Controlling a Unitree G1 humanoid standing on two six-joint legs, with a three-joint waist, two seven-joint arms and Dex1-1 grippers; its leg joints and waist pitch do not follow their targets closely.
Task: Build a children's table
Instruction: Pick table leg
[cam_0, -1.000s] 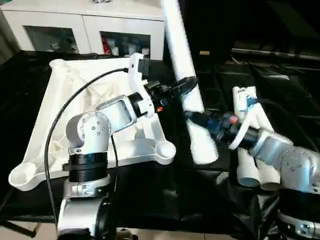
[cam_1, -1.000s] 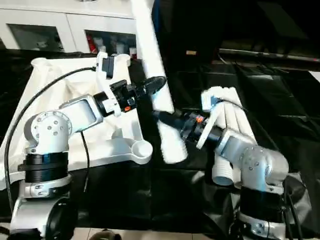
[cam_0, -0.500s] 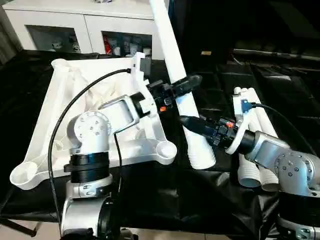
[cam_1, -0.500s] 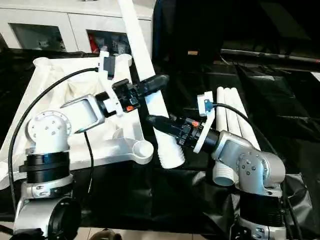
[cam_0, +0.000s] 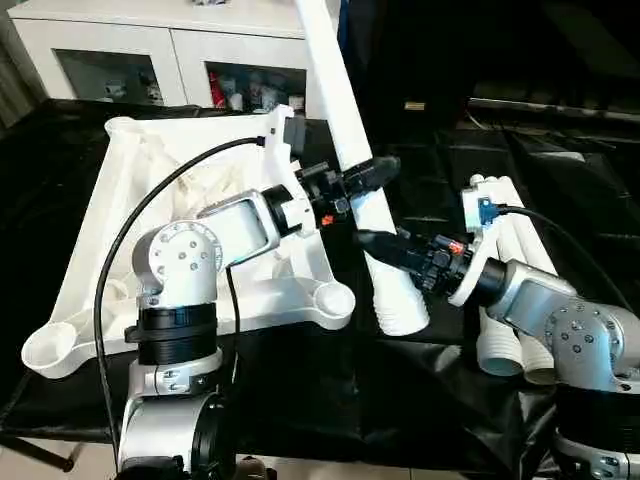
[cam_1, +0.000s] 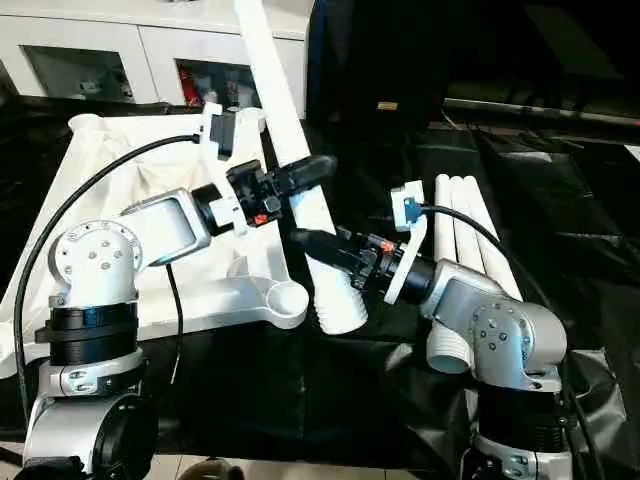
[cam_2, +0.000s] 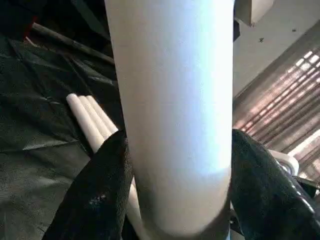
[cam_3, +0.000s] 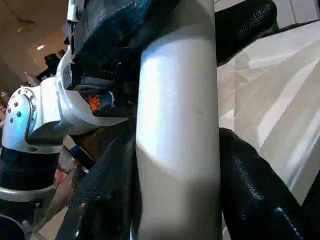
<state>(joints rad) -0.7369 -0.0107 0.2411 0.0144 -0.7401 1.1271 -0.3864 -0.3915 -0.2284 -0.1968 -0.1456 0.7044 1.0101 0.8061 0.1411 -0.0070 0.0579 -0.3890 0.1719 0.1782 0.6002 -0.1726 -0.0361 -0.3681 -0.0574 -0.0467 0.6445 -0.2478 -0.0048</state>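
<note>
Both claws, left claw (cam_0: 362, 178) above right claw (cam_0: 385, 243), clamp one tilted leg (cam_0: 345, 130).

We see a smooth, matt white plastic leg (cam_0: 345, 130) held between textured black rubbery fingers (cam_3: 250, 190), a ribbed white plastic tabletop (cam_0: 150, 200), and glossy, crinkled black cloth (cam_0: 420, 380).

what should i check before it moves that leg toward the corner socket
1. Left gripper clamped on the held leg: ok.
2. Right gripper clamped lower on that leg: ok.
3. Flared end off the black table: cannot tell.
4. Near corner socket of the tabletop unobstructed: ok.
5. Spare legs out of the path: ok.
6. Leg lined up over socket: not ok, beside it.
</note>
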